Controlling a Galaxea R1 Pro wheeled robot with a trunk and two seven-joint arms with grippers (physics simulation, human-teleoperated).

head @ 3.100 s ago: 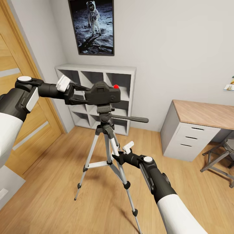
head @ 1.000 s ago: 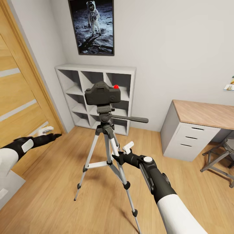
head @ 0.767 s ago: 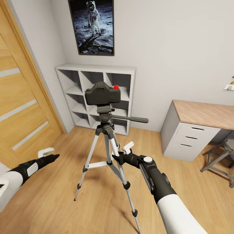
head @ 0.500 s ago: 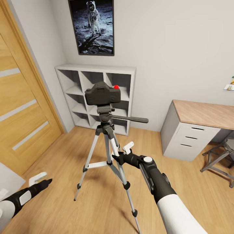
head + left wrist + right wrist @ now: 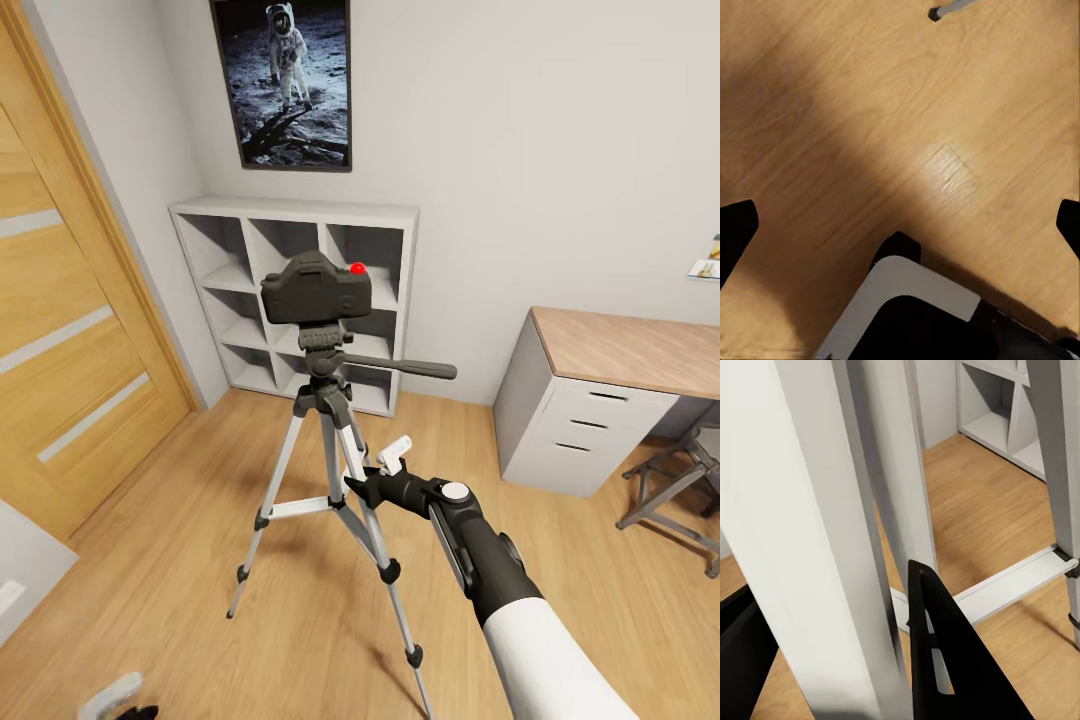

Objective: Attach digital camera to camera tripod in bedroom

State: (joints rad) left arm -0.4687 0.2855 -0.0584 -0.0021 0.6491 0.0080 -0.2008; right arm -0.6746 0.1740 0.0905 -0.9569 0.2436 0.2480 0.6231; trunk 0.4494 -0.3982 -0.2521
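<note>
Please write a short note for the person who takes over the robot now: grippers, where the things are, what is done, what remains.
Left gripper: open, empty, low over the wood floor, apart from the job's things.
Right gripper: closed around a leg of the camera tripod, steadying it.
Digital camera: sits upright on the tripod head, in front of the white cube shelf; no gripper touches it.
Done: camera appears mounted.
Left: probably only to release the leg and check that the camera holds.
</note>
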